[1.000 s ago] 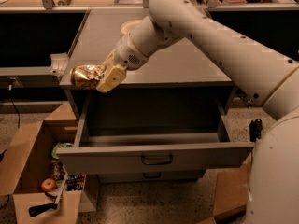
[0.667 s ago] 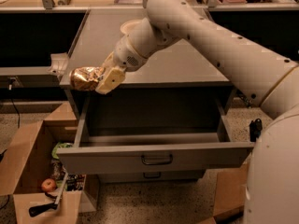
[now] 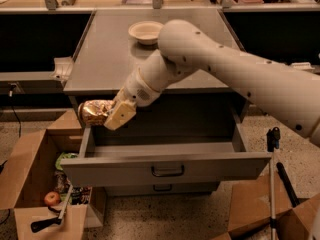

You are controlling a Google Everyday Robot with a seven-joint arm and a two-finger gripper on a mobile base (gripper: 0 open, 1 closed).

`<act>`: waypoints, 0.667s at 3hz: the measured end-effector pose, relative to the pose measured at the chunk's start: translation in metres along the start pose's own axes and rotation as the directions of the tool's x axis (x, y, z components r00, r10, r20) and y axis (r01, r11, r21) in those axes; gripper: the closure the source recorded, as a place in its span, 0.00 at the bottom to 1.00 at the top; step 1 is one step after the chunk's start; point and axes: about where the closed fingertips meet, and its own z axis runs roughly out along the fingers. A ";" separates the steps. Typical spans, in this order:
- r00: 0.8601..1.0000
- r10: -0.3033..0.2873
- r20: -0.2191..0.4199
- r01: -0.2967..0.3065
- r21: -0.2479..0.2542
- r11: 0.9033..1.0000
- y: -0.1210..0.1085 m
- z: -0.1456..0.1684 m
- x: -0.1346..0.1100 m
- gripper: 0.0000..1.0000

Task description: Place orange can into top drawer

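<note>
Half done, roughly: the orange can (image 3: 93, 112) is off the worktop (image 3: 107, 59) and pinched in the hand (image 3: 103, 114), and the top drawer (image 3: 115, 171) stands pulled out. What's left, as I judge it, is to carry the can in over the drawer's floor, lower it and let go.

The hand is at the end of the white arm (image 3: 225, 69), which reaches in from the right. It hangs under the worktop's front edge, at the drawer's back left corner. One pale finger (image 3: 120, 115) shows on the near side of the can, pressed against it; the other finger is hidden behind the can.

The can sticks out to the left of the hand and lies roughly sideways. It sits above the drawer's left wall, so most of it looks outside the cavity or right at its edge, and I can't tell whether it touches the wall. The open drawer space is below and to the right of the hand.

Can look: small, shiny orange-gold metal with a crumpled, dented skin that throws bright glints.

Other stuff: a white bowl (image 3: 145, 32) is on the worktop, up and to the right of the hand, well apart. A lower drawer (image 3: 162, 188) is shut beneath the open one. An open cardboard box (image 3: 25, 164) is on the floor, below and to the left of the hand.
</note>
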 end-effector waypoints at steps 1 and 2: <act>0.994 0.110 -0.012 -0.110 -0.020 0.994 0.029 0.019 0.038 1.00; 0.980 0.198 -0.007 -0.198 -0.016 0.980 0.041 0.028 0.074 1.00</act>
